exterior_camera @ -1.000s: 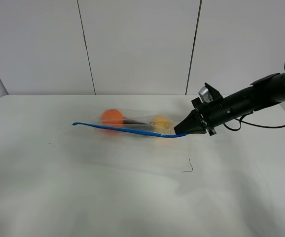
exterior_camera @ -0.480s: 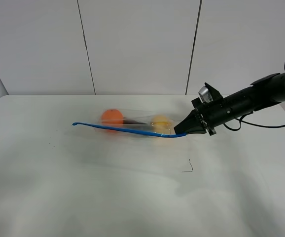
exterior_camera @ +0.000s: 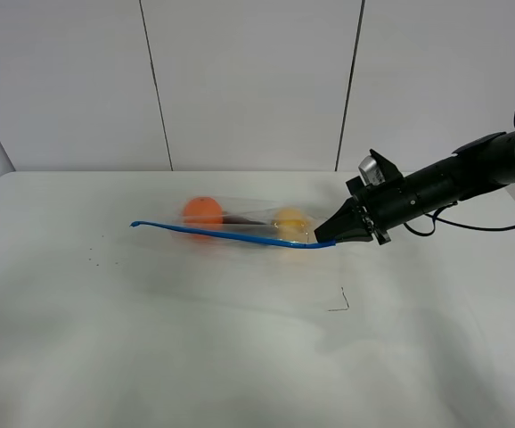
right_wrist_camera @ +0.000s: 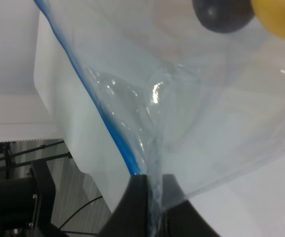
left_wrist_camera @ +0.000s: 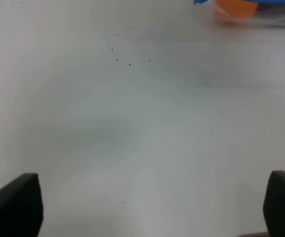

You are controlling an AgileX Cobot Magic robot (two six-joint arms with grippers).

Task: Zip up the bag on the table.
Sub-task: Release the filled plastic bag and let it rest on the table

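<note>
The clear bag [exterior_camera: 249, 225] lies across the middle of the white table [exterior_camera: 195, 348], its blue zip strip [exterior_camera: 222, 234] running along the near edge. An orange [exterior_camera: 202, 211], a dark eggplant [exterior_camera: 240, 218] and a yellow pear [exterior_camera: 288, 218] show through the plastic. My right gripper [exterior_camera: 324, 239] is shut on the right end of the bag at the zip strip [right_wrist_camera: 108, 133], holding that corner slightly raised. The left gripper [left_wrist_camera: 152, 207] is open over bare table, far from the bag, whose orange [left_wrist_camera: 237, 7] shows at the frame's edge.
A small dark mark [exterior_camera: 339, 303] lies on the table in front of the right gripper. Tiny dark specks [exterior_camera: 91, 259] dot the table's left part. A white panelled wall [exterior_camera: 249, 80] stands behind the table.
</note>
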